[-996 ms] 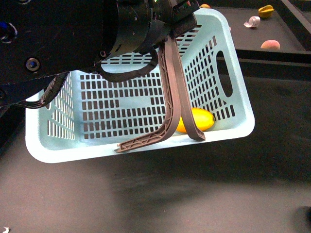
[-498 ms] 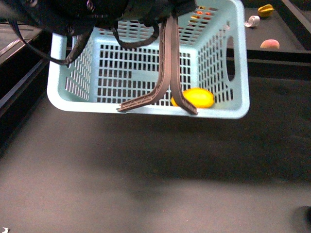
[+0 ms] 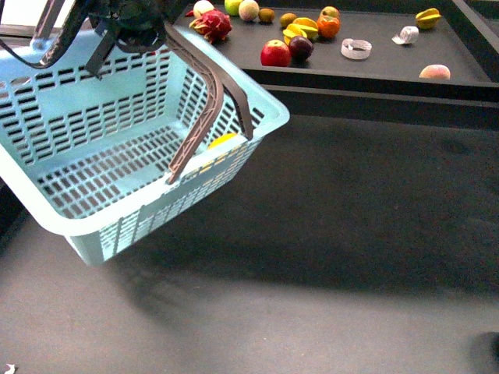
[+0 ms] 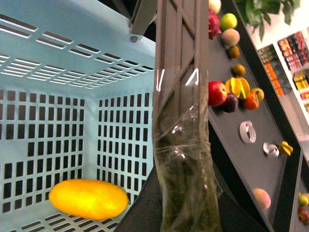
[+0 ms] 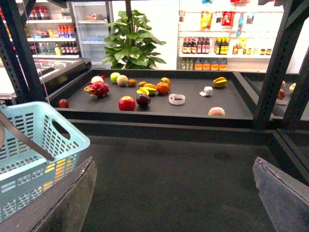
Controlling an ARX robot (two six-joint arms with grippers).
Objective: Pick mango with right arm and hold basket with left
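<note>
The turquoise basket (image 3: 101,148) hangs tilted at the left of the front view, off the dark surface. My left gripper (image 3: 129,19) is shut on its two grey-brown handles (image 3: 209,97) at the top edge. In the left wrist view a film-wrapped finger (image 4: 186,183) lies against a handle (image 4: 178,48). The yellow-orange mango (image 4: 88,198) lies inside on the basket's slotted bottom (image 4: 29,145), and only a sliver of mango (image 3: 224,141) shows from the front. My right gripper (image 5: 176,203) is open over the bare dark surface, to the right of the basket (image 5: 38,140), with nothing between its fingers.
A raised black shelf (image 3: 374,66) at the back carries a red apple (image 3: 275,53), a dragon fruit (image 3: 212,25), an orange (image 3: 328,26), a star fruit (image 3: 426,17), a peach (image 3: 433,72) and a tape roll (image 3: 356,49). Dark flat surface (image 3: 335,234) spreads right of the basket.
The basket has swung to the left and tipped over more steeply. The left arm has moved up and left, uncovering the fruit shelf. The mango now sits near the basket's right corner.
</note>
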